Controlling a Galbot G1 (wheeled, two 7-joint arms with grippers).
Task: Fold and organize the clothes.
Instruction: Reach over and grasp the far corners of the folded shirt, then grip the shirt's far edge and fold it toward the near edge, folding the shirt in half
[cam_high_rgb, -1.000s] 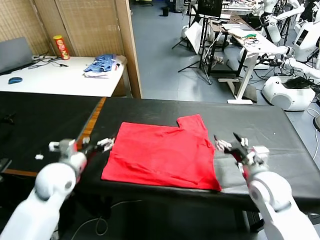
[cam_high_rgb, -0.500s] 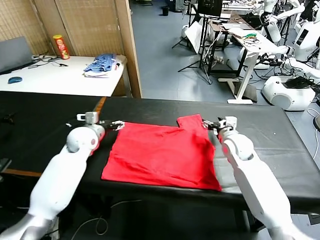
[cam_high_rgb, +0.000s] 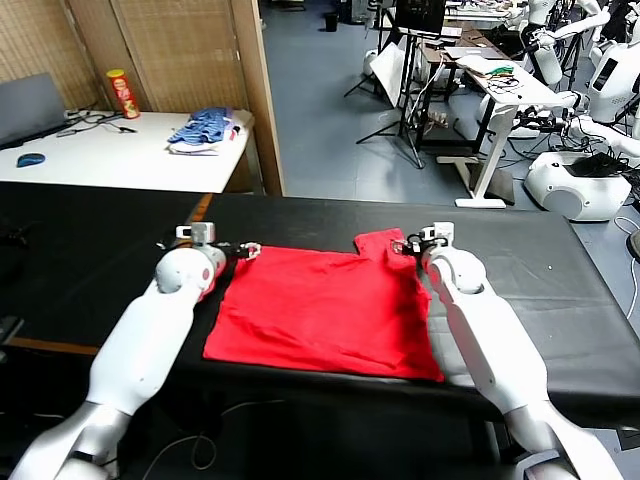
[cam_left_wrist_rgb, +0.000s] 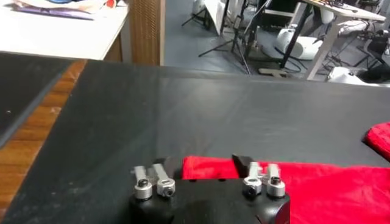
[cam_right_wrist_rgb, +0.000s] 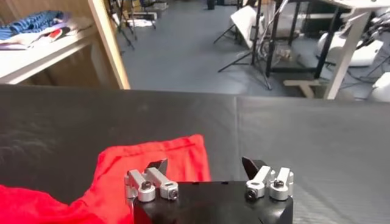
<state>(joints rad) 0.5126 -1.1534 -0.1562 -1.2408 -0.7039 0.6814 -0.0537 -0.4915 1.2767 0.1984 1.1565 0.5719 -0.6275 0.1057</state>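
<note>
The clothes are one red T-shirt (cam_high_rgb: 320, 310) lying flat on the black table (cam_high_rgb: 520, 260), with one sleeve (cam_high_rgb: 385, 243) sticking out at its far right. My left gripper (cam_high_rgb: 245, 250) is at the shirt's far left corner. In the left wrist view that gripper (cam_left_wrist_rgb: 201, 162) is open, its fingers either side of the red edge (cam_left_wrist_rgb: 210, 167). My right gripper (cam_high_rgb: 403, 243) is at the sleeve. In the right wrist view it (cam_right_wrist_rgb: 204, 162) is open, with the sleeve's hem (cam_right_wrist_rgb: 183, 155) between the fingers, close to one of them.
A wooden strip (cam_high_rgb: 185, 245) runs across the table beside my left arm. Behind it, a white table (cam_high_rgb: 100, 155) carries folded blue garments (cam_high_rgb: 205, 130) and a red can (cam_high_rgb: 122, 95). Stands and other robots (cam_high_rgb: 590, 180) are on the floor at the far right.
Both arms reached from the shirt's sides to its far edge. Both grippers came down towards the cloth and their jaws have narrowed.
</note>
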